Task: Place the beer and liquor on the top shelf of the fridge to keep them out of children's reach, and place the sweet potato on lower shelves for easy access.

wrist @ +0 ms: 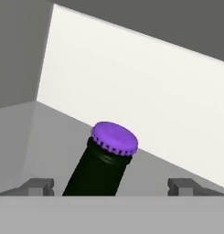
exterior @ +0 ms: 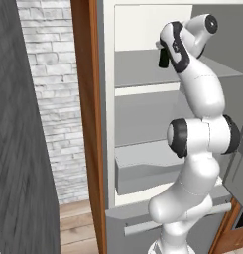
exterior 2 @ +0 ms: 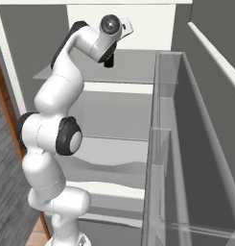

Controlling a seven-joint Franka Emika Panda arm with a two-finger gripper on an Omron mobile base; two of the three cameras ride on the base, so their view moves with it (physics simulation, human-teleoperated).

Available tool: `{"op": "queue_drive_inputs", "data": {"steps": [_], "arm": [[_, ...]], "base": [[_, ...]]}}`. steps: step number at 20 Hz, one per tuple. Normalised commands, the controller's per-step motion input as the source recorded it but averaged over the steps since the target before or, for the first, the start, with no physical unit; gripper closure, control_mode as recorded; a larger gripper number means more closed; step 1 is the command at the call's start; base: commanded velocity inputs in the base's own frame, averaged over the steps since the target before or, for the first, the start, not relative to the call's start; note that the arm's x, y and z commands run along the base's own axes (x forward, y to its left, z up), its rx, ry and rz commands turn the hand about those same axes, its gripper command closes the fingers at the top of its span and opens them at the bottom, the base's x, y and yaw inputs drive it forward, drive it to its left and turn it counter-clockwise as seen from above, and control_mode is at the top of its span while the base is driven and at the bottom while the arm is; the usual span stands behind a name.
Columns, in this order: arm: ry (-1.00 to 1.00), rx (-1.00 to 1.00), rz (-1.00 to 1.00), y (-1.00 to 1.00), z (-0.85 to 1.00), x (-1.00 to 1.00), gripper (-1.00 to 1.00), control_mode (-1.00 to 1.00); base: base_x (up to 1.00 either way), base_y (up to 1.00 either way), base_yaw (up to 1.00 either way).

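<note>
jaws (wrist: 111, 186) wide, flanking beer (wrist: 103, 164) neck (purple cap), apparently untouched; bottle on top shelf (wrist: 35, 137).

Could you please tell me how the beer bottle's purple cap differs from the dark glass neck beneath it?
The small purple crimped cap is bright, while the dark green glass neck looks nearly black. The cap has a scalloped rim and overhangs the neck's top; the neck is smooth and widens downward. In the hand view both lean the same way.

I count one beer (wrist: 104, 164), one purple cap (wrist: 114, 137). My two fingertips (wrist: 39, 186), one each side. Fridge (exterior: 143, 124): one. Shelves (exterior: 143, 69): two. One drawer (exterior: 148, 173).
</note>
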Motion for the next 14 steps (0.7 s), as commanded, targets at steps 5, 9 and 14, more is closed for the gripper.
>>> {"op": "queue_drive_inputs", "data": {"steps": [5,9,14], "arm": [[-0.01,-0.06,0.0,-0.04,-0.31,-0.55,-1.0,-1.0],[-0.04,-0.05,-0.01,0.0,-0.43,-0.56,-1.0,-1.0],[-0.07,-0.01,-0.07,0.0,-0.35,-0.26,-1.0,-1.0]], "base": [[0.0,0.0,0.0],[0.0,0.0,0.0],[0.0,0.0,0.0]]}}
